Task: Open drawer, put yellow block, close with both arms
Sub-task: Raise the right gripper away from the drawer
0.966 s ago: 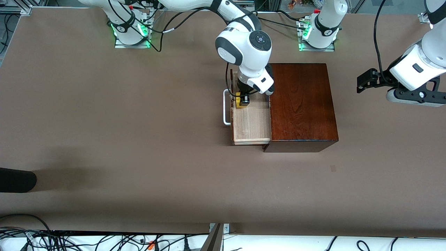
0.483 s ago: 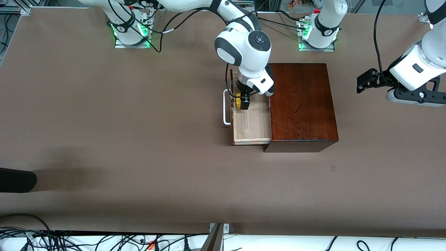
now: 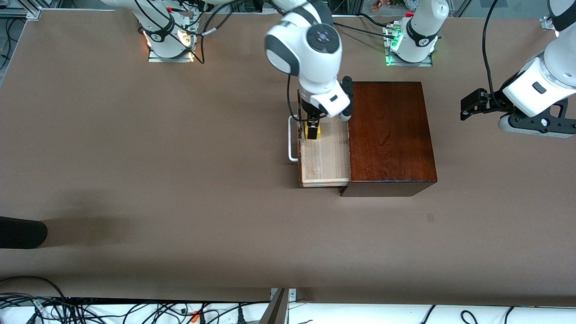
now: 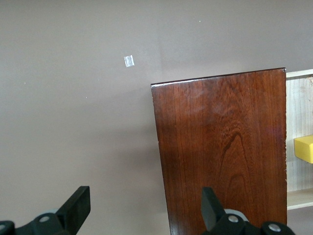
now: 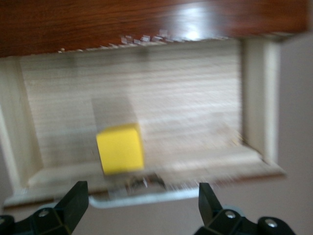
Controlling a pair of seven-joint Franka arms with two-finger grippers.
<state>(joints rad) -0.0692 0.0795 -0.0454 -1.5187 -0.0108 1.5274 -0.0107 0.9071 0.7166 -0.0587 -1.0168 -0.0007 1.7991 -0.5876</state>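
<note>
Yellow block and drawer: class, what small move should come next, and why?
Probably lift the right claw clear. It is open, the yellow block sits in the open drawer, so closing comes next; the left claw waits beside the box.

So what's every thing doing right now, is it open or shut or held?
drawer: pulled open.
yellow block: lying in the drawer, nothing holding it.
right gripper: open, above the block.
left gripper: open, empty, waiting over the table beside the box.
box: sitting on the table.
</note>
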